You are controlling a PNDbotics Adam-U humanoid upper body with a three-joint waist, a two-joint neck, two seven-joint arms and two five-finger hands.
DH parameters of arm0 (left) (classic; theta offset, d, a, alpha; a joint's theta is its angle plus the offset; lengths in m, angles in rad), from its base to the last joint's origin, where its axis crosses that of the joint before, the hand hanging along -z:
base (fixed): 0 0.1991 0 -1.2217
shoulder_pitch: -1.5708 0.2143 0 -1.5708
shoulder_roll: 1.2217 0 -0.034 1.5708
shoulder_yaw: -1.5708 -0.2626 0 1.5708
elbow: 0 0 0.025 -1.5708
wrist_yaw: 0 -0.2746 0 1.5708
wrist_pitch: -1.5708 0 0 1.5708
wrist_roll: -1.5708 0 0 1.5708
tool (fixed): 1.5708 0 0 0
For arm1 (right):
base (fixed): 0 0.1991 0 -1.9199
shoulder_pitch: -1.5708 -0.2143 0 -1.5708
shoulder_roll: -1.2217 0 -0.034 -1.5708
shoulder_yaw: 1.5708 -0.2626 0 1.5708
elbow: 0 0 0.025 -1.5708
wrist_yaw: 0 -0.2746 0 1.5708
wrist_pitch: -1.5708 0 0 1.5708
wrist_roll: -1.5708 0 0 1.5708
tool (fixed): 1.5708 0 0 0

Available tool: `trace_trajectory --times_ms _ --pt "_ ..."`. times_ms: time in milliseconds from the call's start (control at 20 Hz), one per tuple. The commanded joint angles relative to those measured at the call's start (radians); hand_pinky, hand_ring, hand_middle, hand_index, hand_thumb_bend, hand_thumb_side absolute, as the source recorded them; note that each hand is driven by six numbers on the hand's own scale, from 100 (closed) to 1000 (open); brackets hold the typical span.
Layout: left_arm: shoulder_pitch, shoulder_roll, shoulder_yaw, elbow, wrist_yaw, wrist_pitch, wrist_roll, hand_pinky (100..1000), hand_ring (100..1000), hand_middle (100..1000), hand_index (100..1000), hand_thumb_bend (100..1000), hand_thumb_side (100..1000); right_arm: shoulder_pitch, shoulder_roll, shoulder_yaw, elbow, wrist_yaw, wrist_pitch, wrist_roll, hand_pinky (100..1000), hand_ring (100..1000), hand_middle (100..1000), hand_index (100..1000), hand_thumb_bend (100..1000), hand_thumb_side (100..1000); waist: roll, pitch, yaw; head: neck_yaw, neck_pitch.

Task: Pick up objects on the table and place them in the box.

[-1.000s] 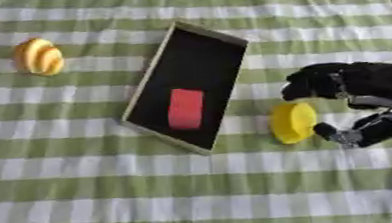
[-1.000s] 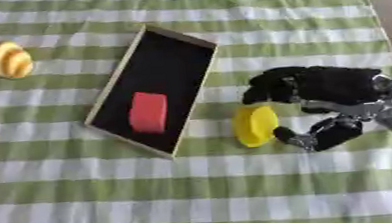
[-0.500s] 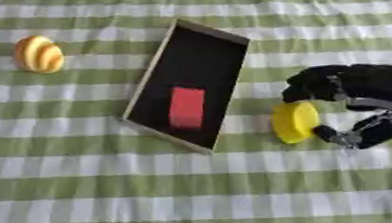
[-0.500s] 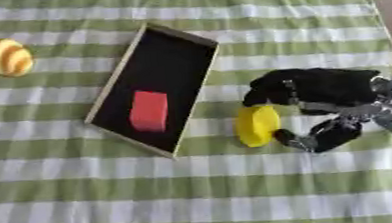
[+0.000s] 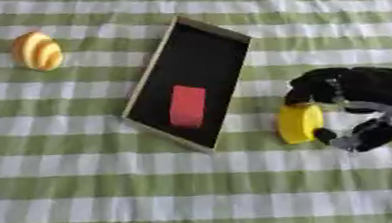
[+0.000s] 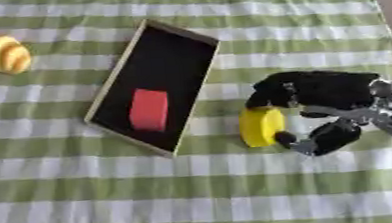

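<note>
Left eye view shows a counter point(image 5: 83, 192) covered in a green and white checked cloth, with a shallow black box point(image 5: 193, 78) with a pale wooden rim lying askew near the middle. A red block point(image 5: 188, 105) lies flat inside the box, toward its near end. Just beside the box, on the side toward the counter's right edge, a yellow disc point(image 5: 298, 123) stands on its edge on the cloth, apart from the box rim. The right hand point(image 5: 356, 91) comes in from the right edge and is curled round the disc: its fingers point(image 5: 307, 85) bend down over the disc's far side and the thumb point(image 5: 342, 137) meets its near side, with the disc loose between them while it rests on the cloth. Well apart, near the counter's far left corner, a yellow and orange ridged thing point(image 5: 37, 51) lies alone. The left hand shows in neither view
</note>
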Motion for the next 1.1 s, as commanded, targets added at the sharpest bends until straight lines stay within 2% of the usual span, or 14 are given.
trace_trajectory --times_ms 50,300,500,600,650,700,750,900,1100 --pt "-0.01 0.018 0.012 -0.009 0.006 0.002 -0.004 788 710 667 788 100 572 0.002 -0.015 -0.007 -0.014 0.021 0.001 0.008 1000 1000 830 998 100 240 0.004 -0.013 0.003 -0.005 -0.005" --pt "-0.013 0.016 0.013 -0.011 0.008 0.005 -0.006 788 709 666 787 100 572 0.003 -0.011 -0.004 -0.014 0.023 0.007 0.017 1000 964 697 898 100 231 0.002 -0.012 0.004 -0.007 -0.006" --pt "-0.012 0.015 0.014 -0.012 0.008 0.006 -0.005 788 709 665 786 100 572 -0.001 -0.008 -0.01 -0.014 0.0 0.019 -0.02 926 862 519 736 100 217 0.002 -0.012 0.005 -0.008 -0.006" --pt "-0.013 0.014 0.013 -0.012 0.008 0.006 -0.006 788 708 664 785 100 572 -0.002 -0.008 -0.01 -0.014 -0.009 0.023 -0.056 893 815 472 681 100 218 0.002 -0.012 0.005 -0.008 -0.007" --pt "-0.013 0.014 0.013 -0.012 0.008 0.006 -0.006 788 708 664 785 100 572 -0.002 -0.008 -0.011 -0.014 -0.012 0.025 -0.075 883 804 468 662 100 218 0.003 -0.012 0.005 -0.009 -0.007" --pt "-0.013 0.014 0.013 -0.013 0.008 0.007 -0.007 788 708 664 785 100 572 -0.002 -0.008 -0.011 -0.014 -0.017 0.027 -0.094 873 790 463 635 100 259 0.003 -0.013 0.005 -0.009 -0.008" --pt "-0.013 0.013 0.013 -0.013 0.009 0.007 -0.007 788 708 664 785 100 572 -0.002 -0.008 -0.01 -0.014 -0.024 0.03 -0.114 869 783 455 623 100 217 0.003 -0.013 0.005 -0.01 -0.008" --pt "-0.014 0.013 0.013 -0.015 0.009 0.008 -0.007 787 707 663 784 100 572 -0.002 -0.009 -0.006 -0.014 -0.054 0.034 -0.154 857 759 441 576 100 233 0.004 -0.015 0.005 -0.011 -0.009" --pt "-0.012 0.013 0.013 -0.015 0.007 0.009 -0.007 786 706 661 783 100 572 0.001 -0.011 -0.002 -0.014 -0.092 0.021 -0.168 857 756 437 555 100 215 0.005 -0.02 0.005 -0.01 -0.007"
